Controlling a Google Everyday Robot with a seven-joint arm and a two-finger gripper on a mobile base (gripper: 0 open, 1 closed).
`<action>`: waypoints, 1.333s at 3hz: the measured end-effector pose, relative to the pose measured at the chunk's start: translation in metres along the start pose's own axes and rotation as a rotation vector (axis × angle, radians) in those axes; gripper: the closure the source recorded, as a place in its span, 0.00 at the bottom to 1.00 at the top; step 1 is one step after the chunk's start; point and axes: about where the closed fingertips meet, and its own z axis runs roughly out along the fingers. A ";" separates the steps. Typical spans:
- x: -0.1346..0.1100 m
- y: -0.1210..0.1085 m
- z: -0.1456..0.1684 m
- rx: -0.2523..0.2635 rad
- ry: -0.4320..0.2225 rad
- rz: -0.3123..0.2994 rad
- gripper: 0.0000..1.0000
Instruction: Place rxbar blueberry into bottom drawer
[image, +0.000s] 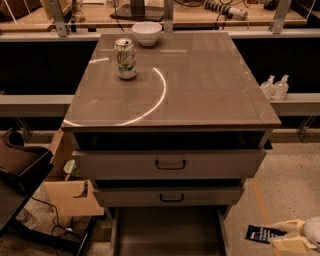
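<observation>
dark seat (20, 167): far left of the gripper (281, 236), cut by the left edge; exact kind hard to make out
cardboard box (70, 192): left of the gripper, past the drawers, its right side hidden behind the cabinet
soda can (125, 59): upright on the tabletop, far up and left of the gripper; print unreadable
white bowl (147, 33): beyond the can at the tabletop's far edge, further from the gripper than the can
tabletop (210, 85): grey-brown and glossy, crossed by a bright curved reflection (an arc running from beside the can to the front left corner)
upper two drawers (170, 164): up and left of the gripper, each with a dark handle; gaps above them lost in shadow
bottom drawer (167, 235): pulled out, level with the gripper and to its left; front cut off by the lower edge, inside dark
rxbar blueberry (261, 233): just left of the gripper, right end pinched in it, over the floor to the right of the bottom drawer and outside it; pale print unreadable
two clear bottles (275, 87): well above the gripper, on a ledge right of the cabinet
gripper: lower right corner, cut by the right and lower edges; pale fingers (290, 244) closed onto the bar's right end; arm out of frame
floor (295, 190): pale and speckled around the gripper
workbench (200, 17): across the back of the room, far above the gripper, with cables on top
</observation>
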 end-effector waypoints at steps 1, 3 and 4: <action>-0.002 -0.013 0.059 -0.045 -0.018 -0.083 1.00; -0.004 -0.027 0.180 -0.126 -0.093 -0.255 1.00; 0.000 -0.033 0.245 -0.191 -0.141 -0.293 1.00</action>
